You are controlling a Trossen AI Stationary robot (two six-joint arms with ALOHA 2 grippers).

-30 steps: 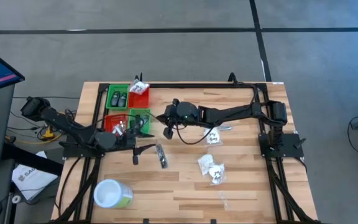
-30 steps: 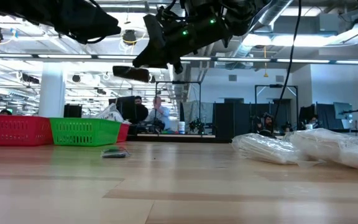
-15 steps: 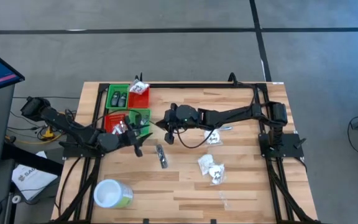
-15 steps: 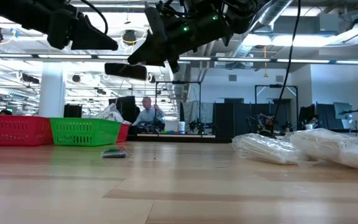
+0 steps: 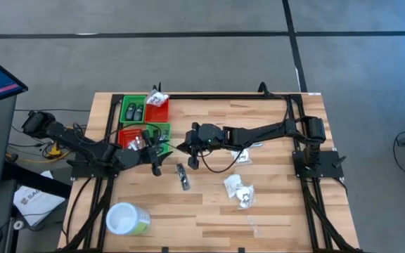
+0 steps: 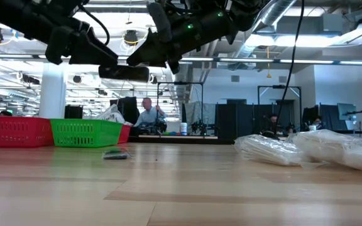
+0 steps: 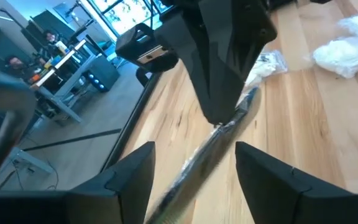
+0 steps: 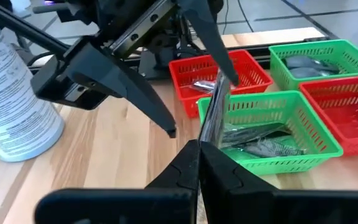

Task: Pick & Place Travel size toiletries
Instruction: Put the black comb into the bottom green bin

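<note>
Silver and dark, a slim tube (image 8: 213, 115) hangs in the air above the wooden table (image 5: 273, 218), near the four small bins. The right gripper (image 5: 191, 161) has its two fingers pressed together on one end of this tube. The left gripper (image 5: 155, 160) faces it from the other side. Its fingers (image 7: 129, 180) stand wide apart, one on each side of the tube, and I cannot tell if they touch it.

Under the tube, in the right wrist view, a green bin (image 8: 272, 130) holds some dark wrapped items, and a red bin (image 8: 229, 68) behind it holds one more. A second dark tube (image 5: 182, 176) lies flat on the table, just beside the two grippers. White crinkly packets (image 5: 239, 190) lie further to the right side, well apart from the bins. A white tub with a pale lid (image 5: 126, 219) stands near the front left corner.
</note>
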